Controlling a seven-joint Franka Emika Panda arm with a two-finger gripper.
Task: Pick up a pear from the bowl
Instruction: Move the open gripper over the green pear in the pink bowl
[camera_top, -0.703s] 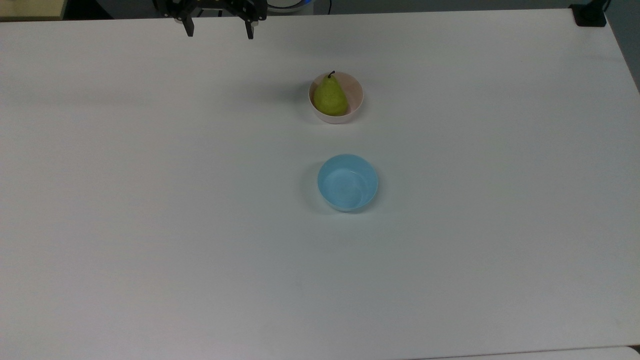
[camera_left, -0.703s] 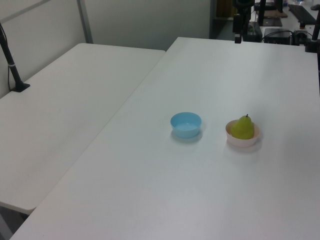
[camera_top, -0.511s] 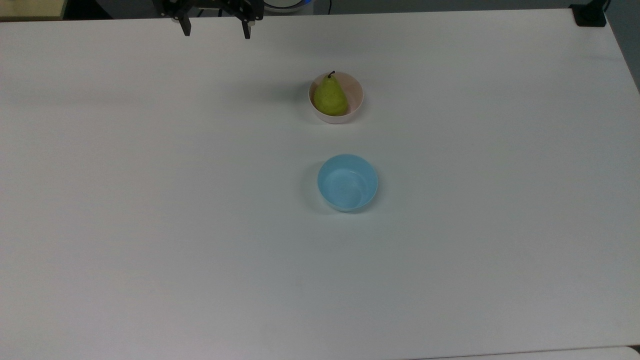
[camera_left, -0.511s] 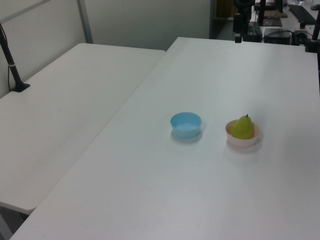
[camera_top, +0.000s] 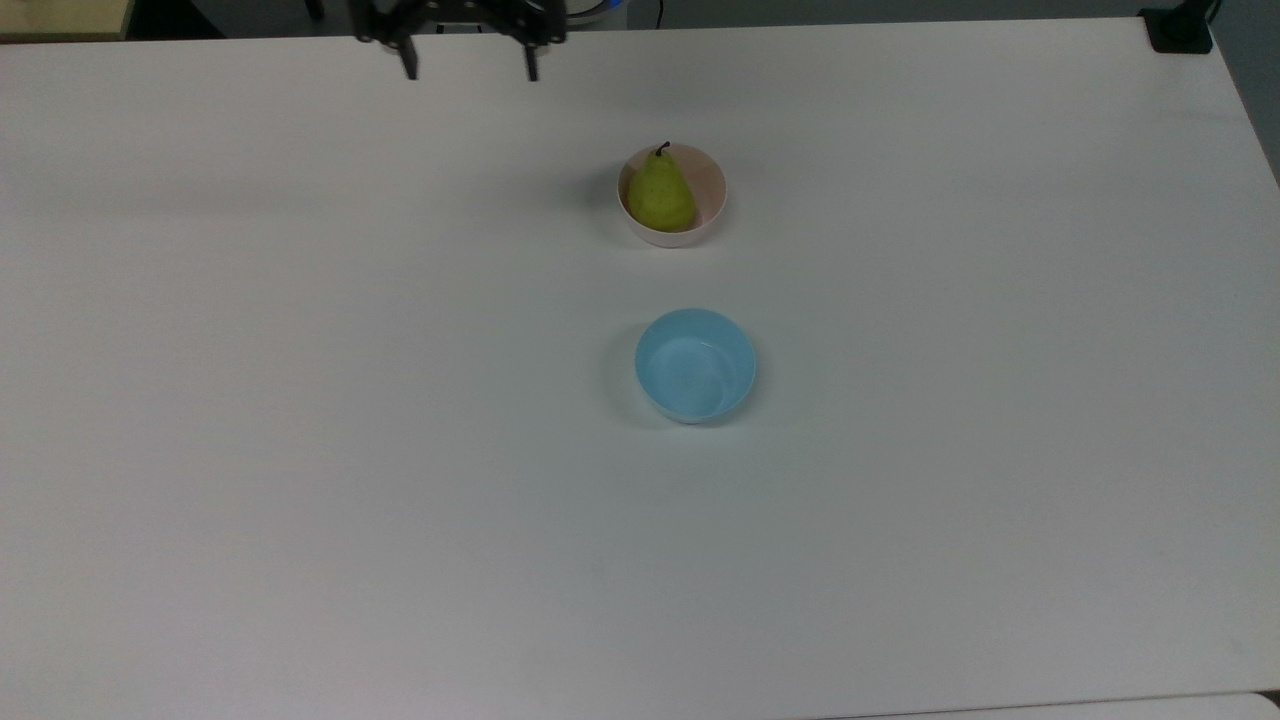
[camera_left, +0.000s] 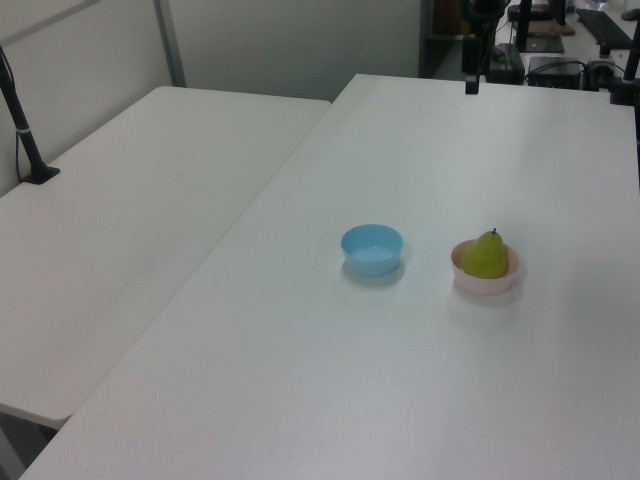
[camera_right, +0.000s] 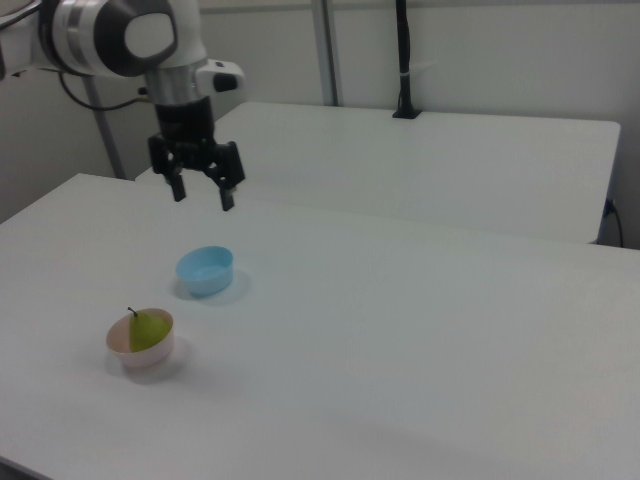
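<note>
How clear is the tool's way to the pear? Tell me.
Probably clear. The tool hangs open above the table, apart from the pear, which stands uncovered in the pink bowl. The blue bowl sits aside.

1. The top view looked steeply down on the white table (camera_top: 300, 450), with the arm's base past the 12 o'clock edge.
2. The left view stood farther back, looking obliquely along the table.
3. The right view faced it from the opposite side, closer in.
4. All three shared the pink bowl (camera_top: 708, 200) and blue bowl (camera_top: 695, 365).
</note>
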